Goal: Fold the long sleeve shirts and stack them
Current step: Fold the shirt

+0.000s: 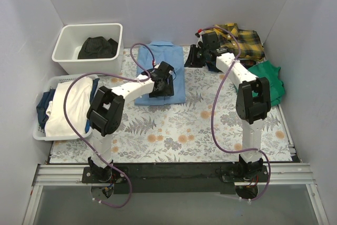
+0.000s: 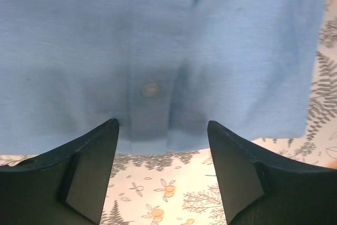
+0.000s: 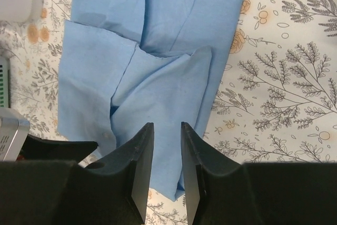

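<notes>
One long sleeve shirt, plain light blue (image 1: 164,72), lies folded on the flowered table cover at the back middle. My left gripper (image 1: 161,80) hovers over its near part. In the left wrist view the left gripper (image 2: 163,125) is open, the shirt's button placket (image 2: 150,89) and hem just ahead of its tips, nothing between the fingers. My right gripper (image 1: 197,56) is by the shirt's right edge. In the right wrist view the right gripper (image 3: 167,125) is open by a narrow gap above the blue shirt (image 3: 158,72), holding nothing. The yellow-and-black plaid shirt (image 1: 244,40) lies crumpled at the back right.
A green T-shirt (image 1: 269,79) lies at the right edge behind my right arm. A white bin (image 1: 68,35) at the back left holds a black garment (image 1: 97,48). A white basket (image 1: 41,131) at the left holds white and dark blue clothes.
</notes>
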`<state>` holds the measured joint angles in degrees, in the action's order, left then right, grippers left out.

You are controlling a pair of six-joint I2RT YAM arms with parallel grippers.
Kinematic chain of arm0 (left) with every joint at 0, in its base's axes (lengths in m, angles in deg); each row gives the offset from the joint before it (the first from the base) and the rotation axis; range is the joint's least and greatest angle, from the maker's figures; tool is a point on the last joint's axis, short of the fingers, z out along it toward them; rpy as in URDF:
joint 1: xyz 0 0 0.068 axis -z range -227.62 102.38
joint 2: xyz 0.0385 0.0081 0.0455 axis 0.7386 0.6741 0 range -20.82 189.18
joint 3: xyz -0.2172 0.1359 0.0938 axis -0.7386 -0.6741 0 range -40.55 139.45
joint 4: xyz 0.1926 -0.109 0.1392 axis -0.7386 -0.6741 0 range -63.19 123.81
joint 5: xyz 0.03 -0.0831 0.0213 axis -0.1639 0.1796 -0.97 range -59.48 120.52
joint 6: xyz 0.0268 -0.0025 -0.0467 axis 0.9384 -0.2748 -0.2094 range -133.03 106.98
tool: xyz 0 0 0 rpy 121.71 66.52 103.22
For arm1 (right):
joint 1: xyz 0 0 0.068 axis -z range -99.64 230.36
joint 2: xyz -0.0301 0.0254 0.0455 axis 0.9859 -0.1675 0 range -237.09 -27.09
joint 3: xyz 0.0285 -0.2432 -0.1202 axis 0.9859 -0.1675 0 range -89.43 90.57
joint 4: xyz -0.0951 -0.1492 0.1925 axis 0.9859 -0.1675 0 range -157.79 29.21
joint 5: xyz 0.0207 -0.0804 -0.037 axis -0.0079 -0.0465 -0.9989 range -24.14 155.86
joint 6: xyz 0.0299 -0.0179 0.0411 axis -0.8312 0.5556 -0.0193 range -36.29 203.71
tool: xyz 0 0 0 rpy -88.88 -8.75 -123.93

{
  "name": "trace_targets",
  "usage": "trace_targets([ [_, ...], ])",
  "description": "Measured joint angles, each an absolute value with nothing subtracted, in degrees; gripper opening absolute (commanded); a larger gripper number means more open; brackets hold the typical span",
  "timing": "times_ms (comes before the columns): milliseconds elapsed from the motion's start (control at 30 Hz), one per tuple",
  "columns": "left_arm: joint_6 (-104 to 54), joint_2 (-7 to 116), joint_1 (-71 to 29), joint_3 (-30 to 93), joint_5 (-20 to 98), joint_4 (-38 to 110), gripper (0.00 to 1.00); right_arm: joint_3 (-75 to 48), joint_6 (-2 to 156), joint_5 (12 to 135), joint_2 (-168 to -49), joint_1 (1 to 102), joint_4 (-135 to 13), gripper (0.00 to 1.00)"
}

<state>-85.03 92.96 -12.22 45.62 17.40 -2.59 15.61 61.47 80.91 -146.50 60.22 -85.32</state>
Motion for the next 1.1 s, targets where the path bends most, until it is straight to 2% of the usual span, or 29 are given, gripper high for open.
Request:
trace_targets([
  [233,-85.05,95.69,-10.43,45.38,17.60,0.84,0.70,13.03,61.89,80.69,-146.48,60.33,-85.93,0.34],
  [400,-84.86,94.93,-10.49,41.84,17.90,4.16,0.66,11.87,62.50,80.54,-146.46,60.87,-86.59,0.34],
  [567,-83.90,91.49,-10.67,36.20,19.19,6.74,0.48,11.54,62.83,80.56,-146.26,61.57,-86.54,0.34],
  [633,-83.90,89.81,-10.80,33.92,19.78,6.89,0.45,11.43,62.89,80.56,-146.26,61.66,-86.54,0.34],
  [733,-84.31,85.83,-10.84,29.16,21.18,5.76,0.46,11.26,62.87,80.60,-146.26,61.88,-86.57,0.34],
  [1100,-88.75,61.57,-10.75,11.43,25.66,-12.60,0.63,14.97,63.37,82.92,-148.27,60.81,-87.92,0.36],
])
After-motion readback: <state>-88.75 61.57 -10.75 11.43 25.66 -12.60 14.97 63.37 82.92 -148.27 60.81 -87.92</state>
